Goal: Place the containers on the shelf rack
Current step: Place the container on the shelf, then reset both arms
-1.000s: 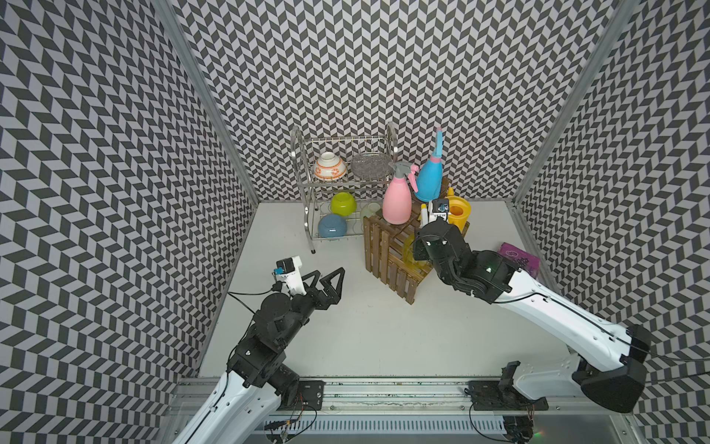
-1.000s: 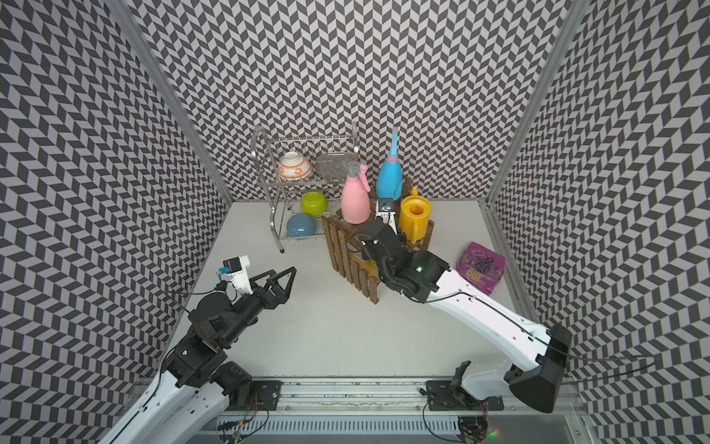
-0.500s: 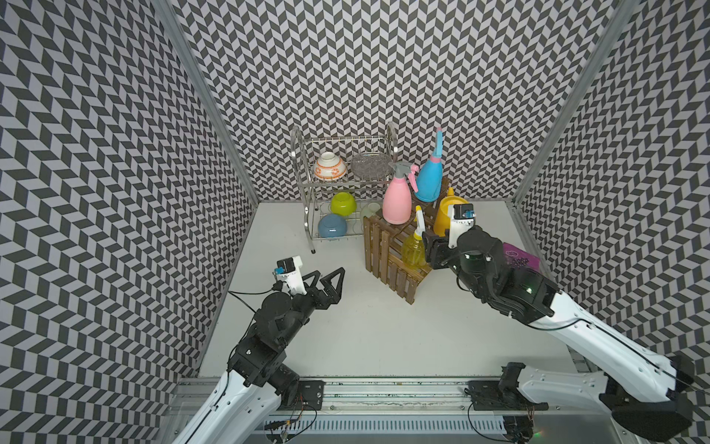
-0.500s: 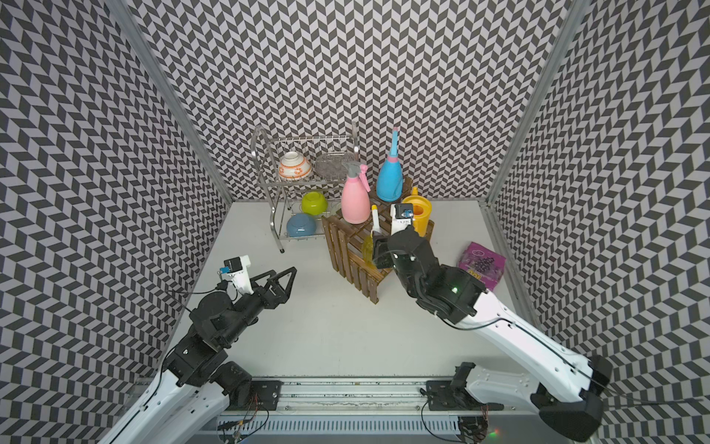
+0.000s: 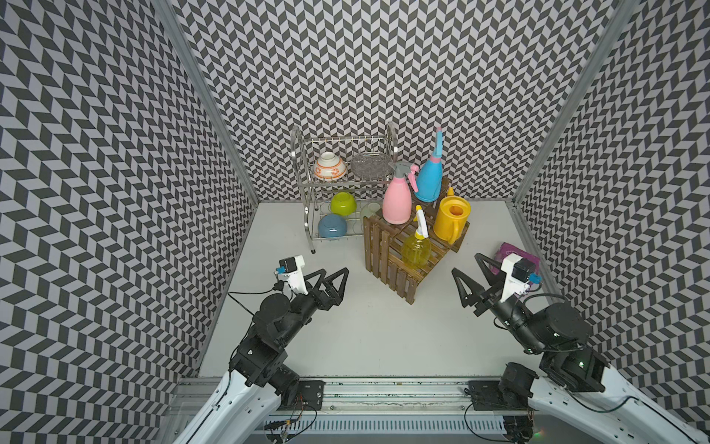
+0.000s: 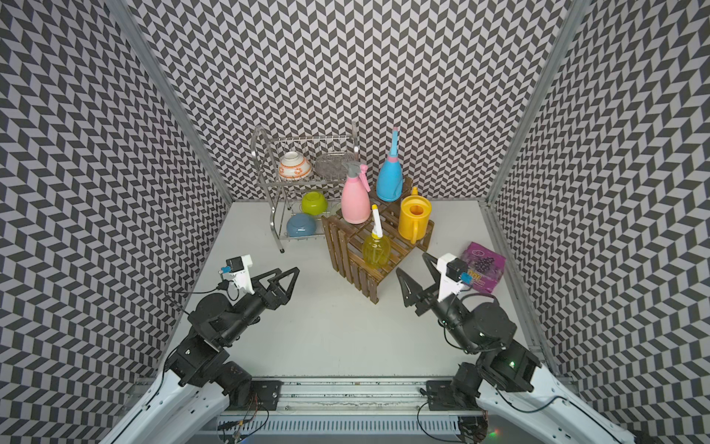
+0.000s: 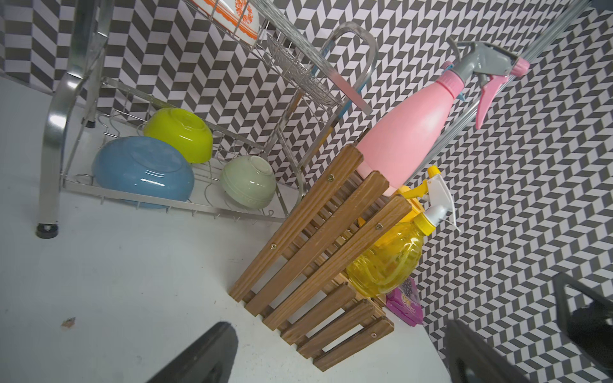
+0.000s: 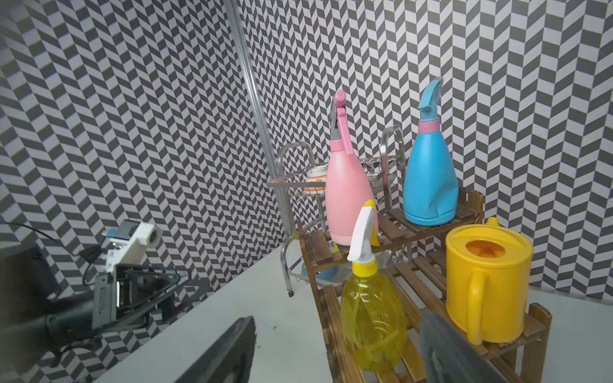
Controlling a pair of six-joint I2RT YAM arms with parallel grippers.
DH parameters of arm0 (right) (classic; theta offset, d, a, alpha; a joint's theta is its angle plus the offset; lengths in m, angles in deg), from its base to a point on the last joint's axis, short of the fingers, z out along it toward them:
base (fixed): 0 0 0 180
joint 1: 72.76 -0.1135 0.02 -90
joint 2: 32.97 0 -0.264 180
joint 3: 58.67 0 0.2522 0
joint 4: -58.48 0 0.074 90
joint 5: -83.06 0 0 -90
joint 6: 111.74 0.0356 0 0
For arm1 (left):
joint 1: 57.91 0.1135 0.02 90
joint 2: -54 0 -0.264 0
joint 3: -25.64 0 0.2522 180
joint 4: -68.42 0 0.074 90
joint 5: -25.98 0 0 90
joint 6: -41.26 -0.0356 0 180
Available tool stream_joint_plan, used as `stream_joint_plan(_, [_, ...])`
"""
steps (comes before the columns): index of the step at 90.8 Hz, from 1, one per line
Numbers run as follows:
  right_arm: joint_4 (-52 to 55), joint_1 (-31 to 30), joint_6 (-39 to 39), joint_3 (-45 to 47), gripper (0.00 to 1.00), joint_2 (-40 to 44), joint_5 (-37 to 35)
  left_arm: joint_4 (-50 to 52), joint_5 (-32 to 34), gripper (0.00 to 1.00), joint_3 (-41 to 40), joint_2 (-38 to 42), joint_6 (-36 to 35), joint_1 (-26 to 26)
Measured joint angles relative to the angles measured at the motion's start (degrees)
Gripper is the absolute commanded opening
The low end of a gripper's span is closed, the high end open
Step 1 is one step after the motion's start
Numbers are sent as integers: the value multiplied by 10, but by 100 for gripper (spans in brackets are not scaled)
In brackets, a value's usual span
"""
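Two arms are seen in both top views, each over the near part of the white table (image 5: 384, 338). On the left, the left gripper (image 5: 336, 272) is held above the table with its two fingers spread wide; nothing is gripped, and it is kept well apart from the shelf.

Further back, one wire dish rack (image 5: 303, 192) is set against the rear wall. Four bowls are counted in it: one white-and-orange bowl (image 5: 328, 168) on the upper tier, and a lime bowl (image 5: 343, 202), a blue bowl (image 5: 332, 226) and a pale green bowl (image 7: 248, 182) on the lower tier.

Just beside it, one wooden shelf rack (image 5: 388, 265) is placed. All four containers are stood upright on it: the pink spray bottle (image 5: 397, 203) on an upper step, the blue spray bottle (image 5: 428, 184) on the highest step at the back, the round yellow spray bottle (image 5: 415, 250) on a low front step, and the yellow watering can (image 5: 449, 223) on a low step at the right.

On the right, the right gripper (image 5: 465, 262) is held near the shelf with its two fingers parted and nothing between them. One purple package (image 6: 484, 265) is laid on the table just behind it.
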Motion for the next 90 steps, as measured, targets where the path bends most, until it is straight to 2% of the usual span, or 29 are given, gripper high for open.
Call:
stream_joint_plan(12, [-13,0,1,74,100,50,-34,3,-11,100,-19,7,11,0])
stream_joint_plan(32, [-13,1,45,160,100,147,-113,24,-10,100,-19,18,13,0])
stream_joint_plan(49, [-16,1,78,203,100,215,-155,77,0,100,8,-6,-9,0])
stream_joint_plan(68, [-13,3,122,246,100,195,-192,113,26,100,74,-67,-68,0])
stream_joint_plan(90, [-11,39,196,262,100,168,-244,112,59,100,85,-87,-173,0])
